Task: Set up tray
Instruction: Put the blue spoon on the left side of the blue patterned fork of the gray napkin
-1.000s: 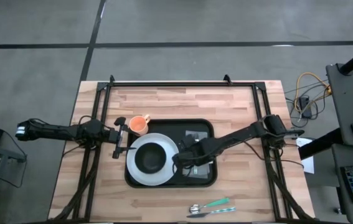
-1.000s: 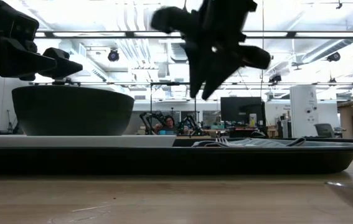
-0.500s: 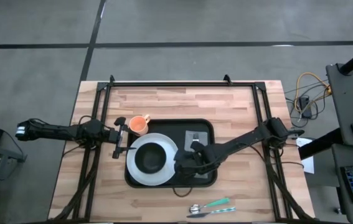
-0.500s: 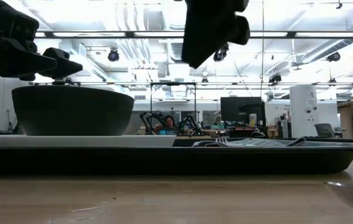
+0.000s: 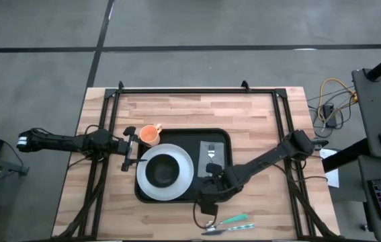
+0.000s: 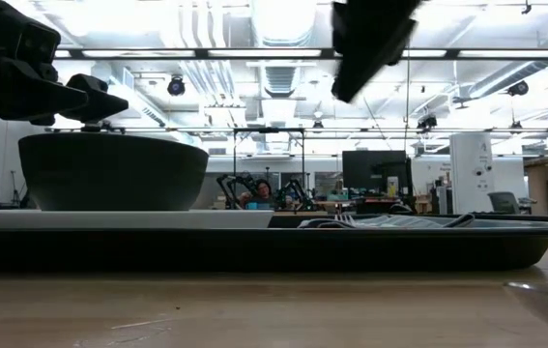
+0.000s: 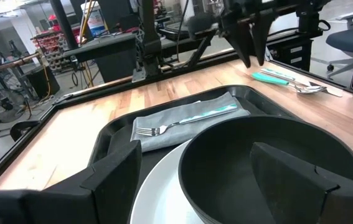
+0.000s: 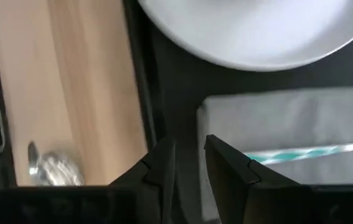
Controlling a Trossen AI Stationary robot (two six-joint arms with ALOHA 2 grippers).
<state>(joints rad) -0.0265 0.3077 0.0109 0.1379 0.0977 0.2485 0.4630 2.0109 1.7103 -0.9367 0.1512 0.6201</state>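
Note:
The black tray (image 5: 183,195) lies mid-table. On it stand a white plate (image 5: 183,176) with a dark bowl (image 5: 162,171) and a grey napkin (image 5: 214,153) bearing a fork (image 7: 164,129). An orange cup (image 5: 150,134) stands on the tray's far left corner. A spoon (image 8: 55,168) and a teal-handled utensil (image 5: 234,219) lie near the table's front edge. My right gripper (image 5: 207,202) hangs over the tray's near rim, pointing steeply down, fingers a little apart (image 8: 190,171) and holding nothing. My left gripper (image 5: 131,148) waits open at the tray's left edge.
A black frame (image 5: 197,90) runs along the table's far edge and down both sides. Bare wood (image 5: 109,215) lies in front of the tray on the left. Beyond the table the low view shows a room with desks and screens (image 6: 370,174).
My right gripper has moved from above the middle of the tray toward the table's near edge, rising a little, and has rolled about its own axis. It now hangs over the tray's near rim, closer to the spoon. Nothing on the table has moved.

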